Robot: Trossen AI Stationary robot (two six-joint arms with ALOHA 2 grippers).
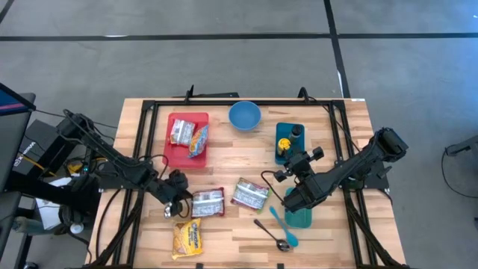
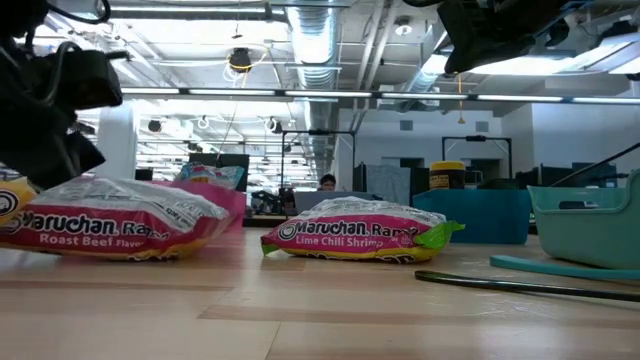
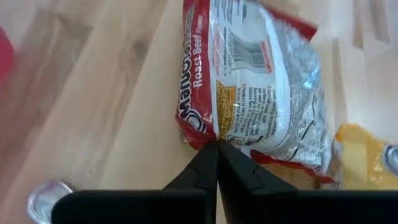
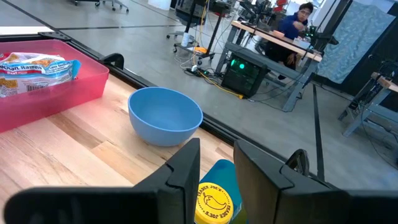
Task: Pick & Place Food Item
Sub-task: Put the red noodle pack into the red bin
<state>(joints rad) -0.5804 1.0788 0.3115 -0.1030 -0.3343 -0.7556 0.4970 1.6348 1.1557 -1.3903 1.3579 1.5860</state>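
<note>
The left gripper is seen fully closed, fingertips pressed together at the edge of the Roast Beef ramen pack; whether the wrapper is pinched cannot be told. The pack lies flat on the table, at about 5 o'clock from the red tray. The right gripper is held slightly parted with nothing in it, above the teal bin, at 3 o'clock from the Lime Chili Shrimp pack.
</note>
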